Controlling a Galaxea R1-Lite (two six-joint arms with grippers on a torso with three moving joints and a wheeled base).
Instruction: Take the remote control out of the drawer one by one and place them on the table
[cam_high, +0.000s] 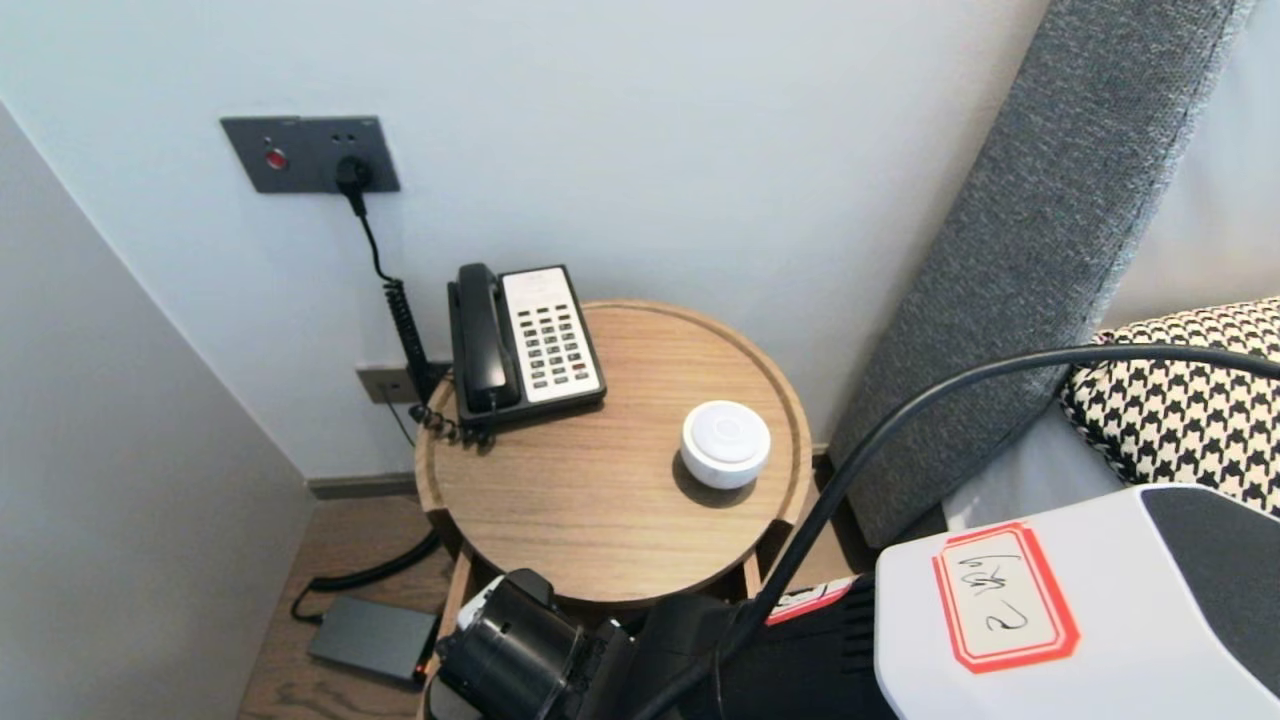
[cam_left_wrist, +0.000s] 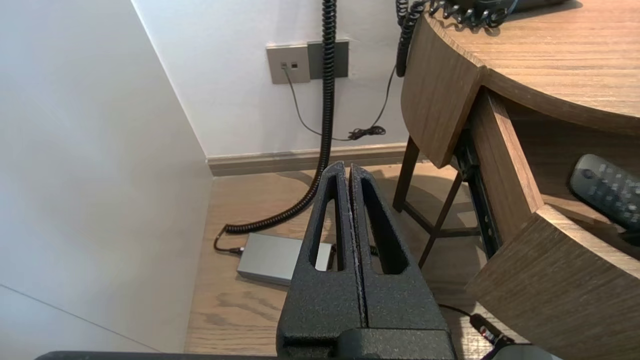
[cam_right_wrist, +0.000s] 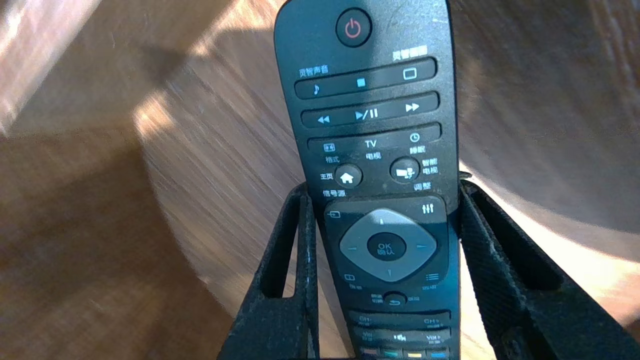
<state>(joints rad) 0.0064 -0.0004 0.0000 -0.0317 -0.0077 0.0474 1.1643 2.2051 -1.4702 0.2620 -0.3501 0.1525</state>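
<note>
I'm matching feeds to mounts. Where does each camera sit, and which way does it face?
Head view: on the robot's head, looking down at the round table with telephone; the right arm shows at the bottom right.
Right wrist view: behind the right gripper, which clamps the remote over wood.
Left wrist view: behind the shut left gripper, facing the floor and the table's open drawer.
Shared: both wrist views show the remote.
</note>
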